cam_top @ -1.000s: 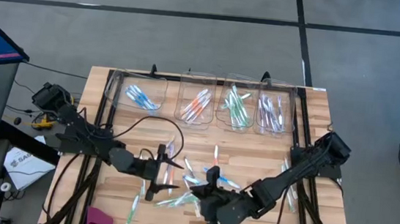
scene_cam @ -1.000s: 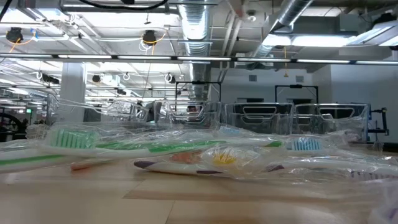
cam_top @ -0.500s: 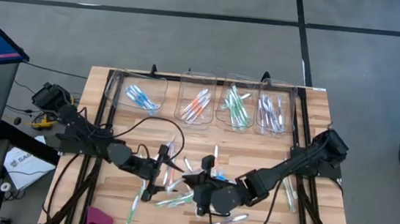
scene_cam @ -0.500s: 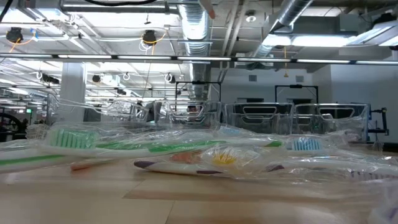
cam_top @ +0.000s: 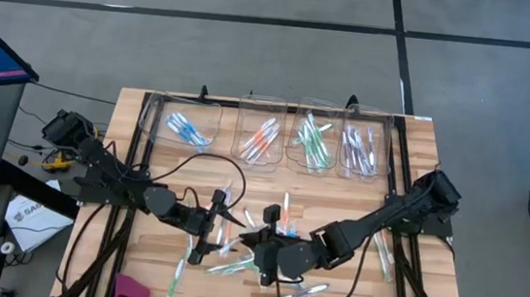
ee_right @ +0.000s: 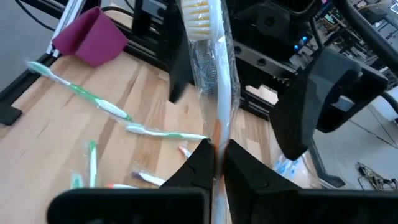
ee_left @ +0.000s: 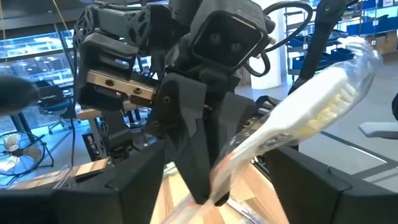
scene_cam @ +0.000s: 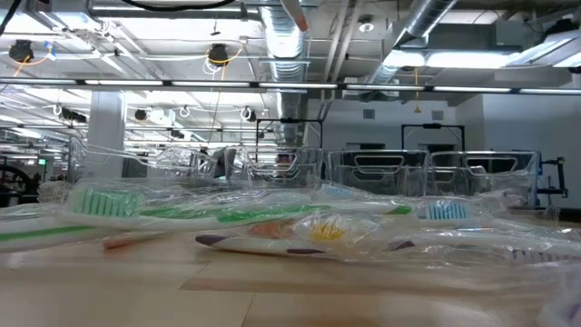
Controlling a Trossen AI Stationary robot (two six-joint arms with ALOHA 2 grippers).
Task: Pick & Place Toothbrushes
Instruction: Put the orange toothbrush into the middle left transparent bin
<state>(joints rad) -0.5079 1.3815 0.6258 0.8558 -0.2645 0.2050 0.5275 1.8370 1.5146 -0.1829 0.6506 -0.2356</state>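
**Sorting partly done: one wrapped toothbrush held at mid-table**

Judging by the high view, sorting is under way but far from finished. At the near edge of the table (cam_top: 161,109), loose toothbrushes (cam_top: 302,292) are scattered, with a magenta cloth (cam_top: 130,290) beside them. Farther in, a wrapped toothbrush (ee_right: 211,74) with an orange accent is clamped upright in the right pincer (ee_right: 216,155), and its head is seen between the released fingers of the left pincer (cam_top: 215,224), which faces it. At the far edge, four clear bins (cam_top: 264,141) are seen partly filled by colour: blue, orange, green, purple. Many remain to be placed.
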